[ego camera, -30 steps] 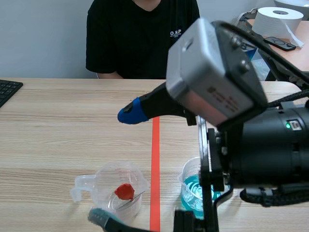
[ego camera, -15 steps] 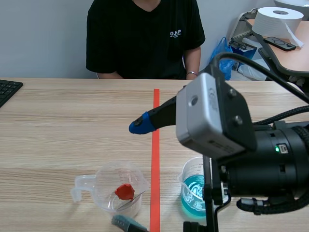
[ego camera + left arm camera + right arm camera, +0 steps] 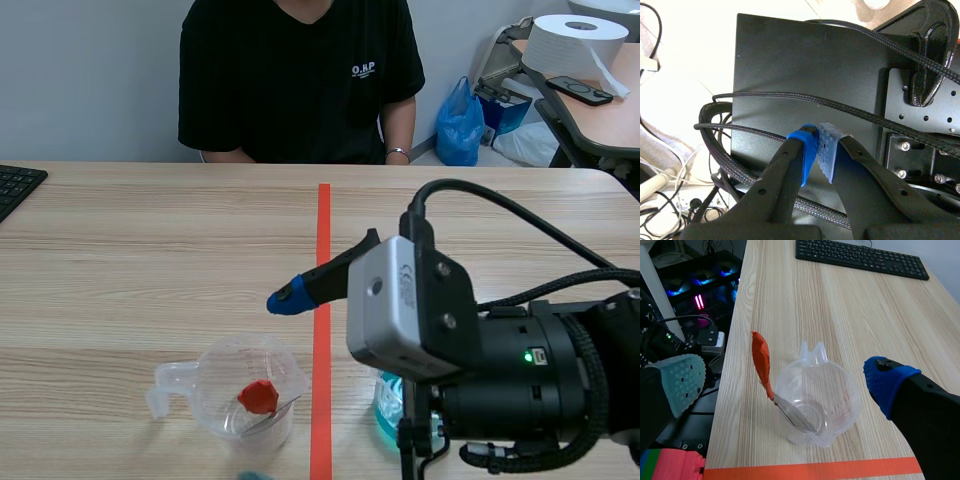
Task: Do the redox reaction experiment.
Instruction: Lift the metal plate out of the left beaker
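Observation:
A clear measuring cup (image 3: 245, 398) with a handle stands near the table's front edge, left of the tape line. A spoon with an orange-red handle (image 3: 260, 396) leans inside it. In the right wrist view the cup (image 3: 817, 405) lies just ahead of my open right gripper (image 3: 782, 384), between its grey-green pad (image 3: 680, 382) and blue pad (image 3: 887, 382), and the spoon (image 3: 761, 360) sticks up from it. A beaker of blue liquid (image 3: 384, 405) is mostly hidden behind my right arm. My left gripper (image 3: 821, 150) is shut on nothing, off the table, facing a black plate and cables.
A person in a black shirt (image 3: 295, 80) sits across the table. A black keyboard (image 3: 15, 185) lies at the far left edge and also shows in the right wrist view (image 3: 860, 257). My right arm's grey camera box (image 3: 410, 310) fills the lower right.
My right arm has come down, its blue fingertip sinking toward the cup. Its grey-green fingertip has slid almost out of the scene's bottom edge.

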Available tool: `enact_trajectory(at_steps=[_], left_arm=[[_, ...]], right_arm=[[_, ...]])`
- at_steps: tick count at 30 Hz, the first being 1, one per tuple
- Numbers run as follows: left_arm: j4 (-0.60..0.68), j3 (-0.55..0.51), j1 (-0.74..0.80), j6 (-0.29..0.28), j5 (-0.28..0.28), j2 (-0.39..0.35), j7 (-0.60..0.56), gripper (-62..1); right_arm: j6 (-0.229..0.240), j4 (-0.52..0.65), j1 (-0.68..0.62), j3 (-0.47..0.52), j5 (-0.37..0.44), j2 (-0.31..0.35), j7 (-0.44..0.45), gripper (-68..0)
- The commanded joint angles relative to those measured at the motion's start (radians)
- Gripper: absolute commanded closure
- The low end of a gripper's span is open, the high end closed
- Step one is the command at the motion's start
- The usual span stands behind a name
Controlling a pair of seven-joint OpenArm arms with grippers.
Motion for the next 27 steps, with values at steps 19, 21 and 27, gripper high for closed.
enact_trajectory(at_steps=[19,21,27], left_arm=[[0.006,-0.003,0.01,-0.002,0.0,-0.003,-0.013,-2.7],[0.006,-0.003,0.01,-0.002,0.0,-0.003,-0.013,-2.7],[0.006,-0.003,0.01,-0.002,0.0,-0.003,-0.013,-2.7]], right_arm=[[0.007,0.014,0.017,0.0,0.013,0.003,0.044,-15.1],[0.007,0.014,0.017,0.0,0.013,0.003,0.044,-11.1],[0.007,0.014,0.017,0.0,0.014,0.003,0.051,-0.7]])
